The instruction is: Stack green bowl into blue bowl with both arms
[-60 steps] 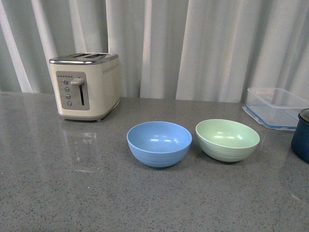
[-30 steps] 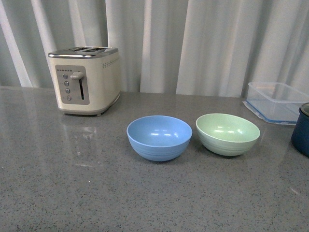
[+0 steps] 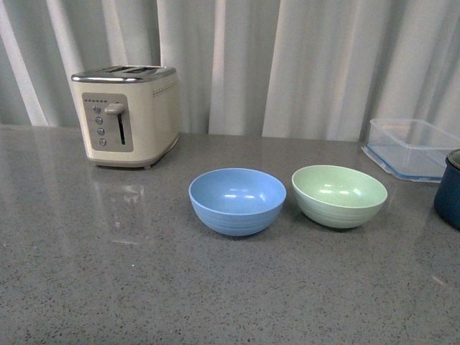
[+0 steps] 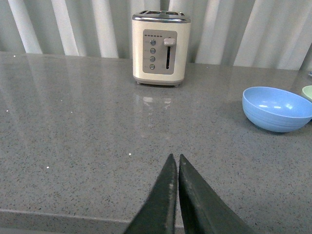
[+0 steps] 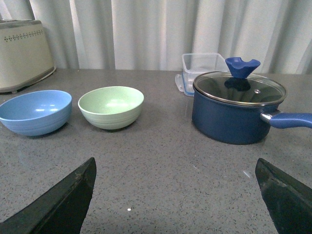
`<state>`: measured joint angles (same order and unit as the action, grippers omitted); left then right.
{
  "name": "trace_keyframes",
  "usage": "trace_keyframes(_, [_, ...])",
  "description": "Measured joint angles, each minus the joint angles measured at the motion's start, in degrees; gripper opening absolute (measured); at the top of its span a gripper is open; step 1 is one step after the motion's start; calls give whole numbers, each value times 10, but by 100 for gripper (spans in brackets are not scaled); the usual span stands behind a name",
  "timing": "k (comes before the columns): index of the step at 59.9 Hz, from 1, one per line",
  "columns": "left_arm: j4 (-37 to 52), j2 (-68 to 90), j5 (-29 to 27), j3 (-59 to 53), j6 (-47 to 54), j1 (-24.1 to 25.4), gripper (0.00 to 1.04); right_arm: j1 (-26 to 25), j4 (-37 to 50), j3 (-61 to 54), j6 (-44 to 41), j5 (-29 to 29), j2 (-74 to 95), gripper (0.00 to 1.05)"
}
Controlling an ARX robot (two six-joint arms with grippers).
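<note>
The blue bowl and the green bowl stand upright side by side on the grey counter, blue on the left, a small gap between them. Neither arm shows in the front view. In the left wrist view my left gripper is shut and empty, low over bare counter, well short of the blue bowl; a sliver of the green bowl shows beside it. In the right wrist view my right gripper is wide open and empty, well short of the green bowl and the blue bowl.
A cream toaster stands at the back left. A clear rectangular container sits at the back right. A dark navy pot with a glass lid and a blue handle stands right of the green bowl. White curtains hang behind.
The whole front view has shifted a little upward in the picture, so the camera has tilted slightly. The bowls have not moved relative to each other.
</note>
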<state>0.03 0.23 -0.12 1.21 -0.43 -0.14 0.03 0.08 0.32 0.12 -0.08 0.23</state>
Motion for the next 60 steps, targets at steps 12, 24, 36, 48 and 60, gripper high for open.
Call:
trace_keyframes(12, [0,0,0,0,0,0,49,0,0,0,0,0,0,95])
trace_keyframes(24, [0,0,0,0,0,0,88,0,0,0,0,0,0,95])
trace_keyframes(36, [0,0,0,0,1,0,98,0,0,0,0,0,0,95])
trace_keyframes(48, [0,0,0,0,1,0,98,21,9,43,17,-42,103,95])
trace_keyframes(60, [0,0,0,0,1,0,98,36,30,189,98,-70,347,95])
